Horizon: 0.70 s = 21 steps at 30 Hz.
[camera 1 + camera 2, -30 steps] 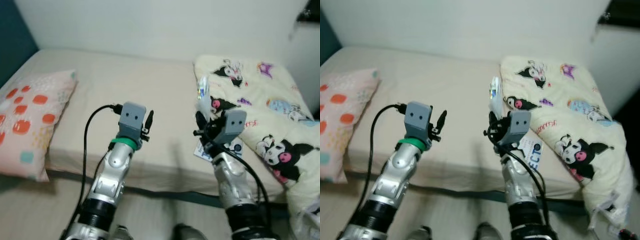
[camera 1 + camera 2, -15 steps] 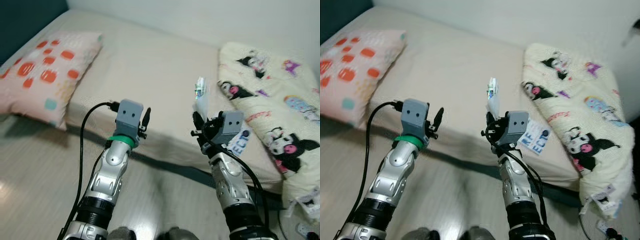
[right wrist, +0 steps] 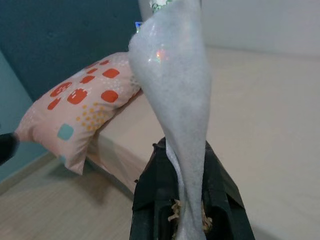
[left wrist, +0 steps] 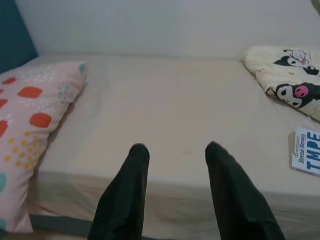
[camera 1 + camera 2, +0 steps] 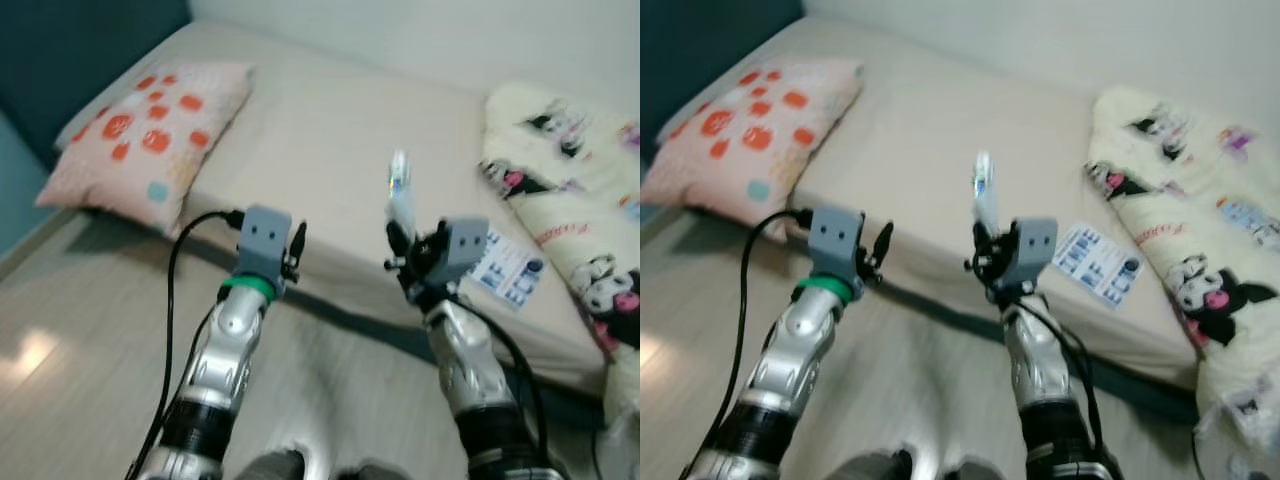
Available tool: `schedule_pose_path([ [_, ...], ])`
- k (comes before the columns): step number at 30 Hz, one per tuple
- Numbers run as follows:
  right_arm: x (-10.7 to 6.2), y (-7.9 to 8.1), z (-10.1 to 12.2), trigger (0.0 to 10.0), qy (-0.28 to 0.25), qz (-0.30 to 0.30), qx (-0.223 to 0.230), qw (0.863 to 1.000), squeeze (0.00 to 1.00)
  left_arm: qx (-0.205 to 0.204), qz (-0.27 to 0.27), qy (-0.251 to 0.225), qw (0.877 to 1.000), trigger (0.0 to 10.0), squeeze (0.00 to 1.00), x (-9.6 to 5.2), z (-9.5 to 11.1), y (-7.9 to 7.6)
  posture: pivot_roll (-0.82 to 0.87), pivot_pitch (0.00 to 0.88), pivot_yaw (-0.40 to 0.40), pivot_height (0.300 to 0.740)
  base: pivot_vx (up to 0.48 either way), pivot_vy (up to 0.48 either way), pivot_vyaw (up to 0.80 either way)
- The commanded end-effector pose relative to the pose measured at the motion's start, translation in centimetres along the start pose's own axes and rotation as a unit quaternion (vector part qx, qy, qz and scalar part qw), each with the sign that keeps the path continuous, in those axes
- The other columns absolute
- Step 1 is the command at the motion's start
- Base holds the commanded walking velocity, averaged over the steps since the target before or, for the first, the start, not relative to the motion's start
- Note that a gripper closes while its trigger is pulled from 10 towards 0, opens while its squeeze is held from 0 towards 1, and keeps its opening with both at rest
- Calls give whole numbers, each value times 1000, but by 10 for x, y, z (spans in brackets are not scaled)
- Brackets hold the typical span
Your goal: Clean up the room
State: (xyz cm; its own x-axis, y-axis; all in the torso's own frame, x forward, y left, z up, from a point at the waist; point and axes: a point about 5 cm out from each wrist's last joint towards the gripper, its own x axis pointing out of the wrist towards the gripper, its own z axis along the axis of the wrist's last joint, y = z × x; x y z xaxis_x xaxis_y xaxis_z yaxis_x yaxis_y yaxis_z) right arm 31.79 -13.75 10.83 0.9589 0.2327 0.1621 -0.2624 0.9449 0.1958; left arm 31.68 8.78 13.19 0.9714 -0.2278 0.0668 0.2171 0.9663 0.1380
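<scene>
Beige-sheeted bed (image 5: pixel 330 140) against white wall, pale wood-look floor (image 5: pixel 90 350) in front. Pink pillow with red and orange spots (image 5: pixel 150 125) at left end of bed; cream blanket printed with black-and-pink cartoon figures (image 5: pixel 570 180) at right end. White booklet with blue lettering (image 5: pixel 508 272) flat near front edge, just beside blanket. Right gripper (image 3: pixel 182 200) raised over front edge of bed, clamped on crinkled translucent plastic wrapper (image 3: pixel 172 90), held upright. Left gripper (image 4: pixel 175 165) raised before bed's front edge, fingers (image 4: pixel 132 180) parted, holding nothing.
</scene>
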Motion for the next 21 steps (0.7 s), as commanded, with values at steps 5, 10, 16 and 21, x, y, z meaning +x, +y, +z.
schedule_pose_path([
  [5, -1, 2, -2, 10000, 3, 4, 2, 1000, 0, -2, 0, 17, 1000, 10000, 0, -2, -7, 0, 35, 0, -30, 731, 0, 0, 721],
  [10, -2, 1, -1, 10000, 2, 4, 1, 1000, 0, -3, -1, 17, 1000, 10000, 0, -2, -8, -1, 35, 0, -29, 731, 0, 0, 712],
  [16, -2, 2, -2, 10000, 2, 8, 2, 1000, 0, -2, 0, 19, 1000, 10000, 0, -2, -8, 0, 36, 0, -29, 731, 0, 0, 691],
  [21, -2, 6, -2, 10000, 2, 21, 4, 1000, 0, 0, 1, 27, 1000, 10000, 0, -3, -11, 1, 36, 0, -26, 731, 0, 0, 663],
])
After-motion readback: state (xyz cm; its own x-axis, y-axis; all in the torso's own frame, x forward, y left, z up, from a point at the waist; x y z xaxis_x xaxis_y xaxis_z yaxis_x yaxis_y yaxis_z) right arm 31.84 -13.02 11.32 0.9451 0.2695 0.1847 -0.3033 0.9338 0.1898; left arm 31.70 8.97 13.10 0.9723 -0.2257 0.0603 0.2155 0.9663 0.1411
